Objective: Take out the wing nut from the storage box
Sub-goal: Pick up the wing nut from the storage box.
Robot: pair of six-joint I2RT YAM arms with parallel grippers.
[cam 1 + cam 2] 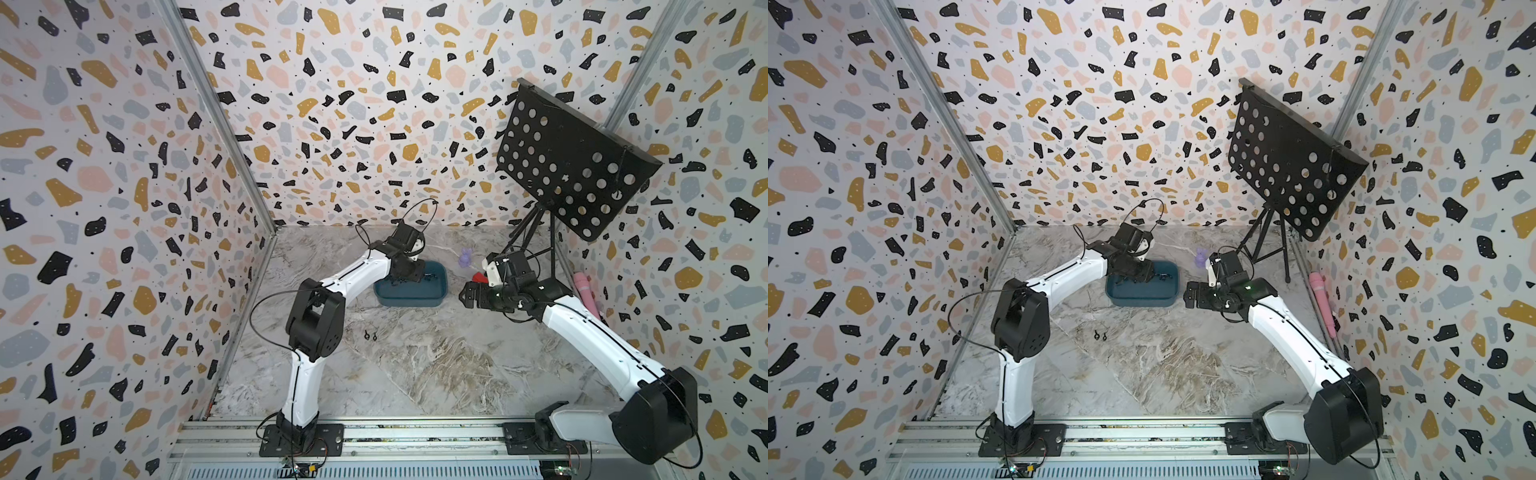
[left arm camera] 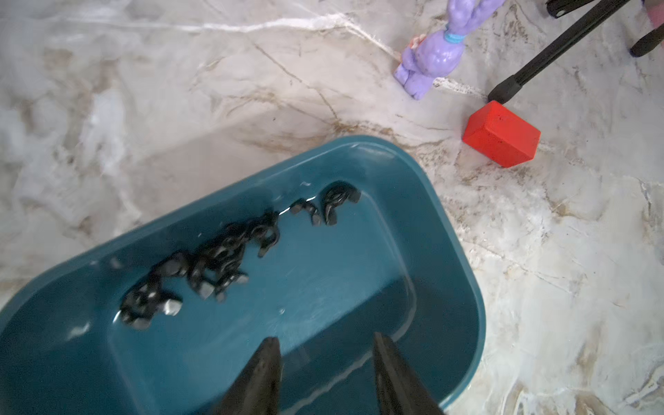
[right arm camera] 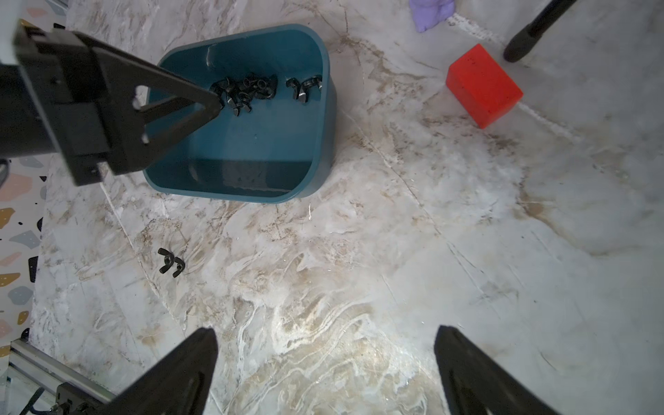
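Left gripper hangs inside the storage box, jaws half parted, gripping nothing. In both top views the wing nuts lie heaped along the box's 12 o'clock wall, just beside the left gripper's fingertips. Right gripper, spread wide and empty, hovers apart at the box's 3 o'clock.
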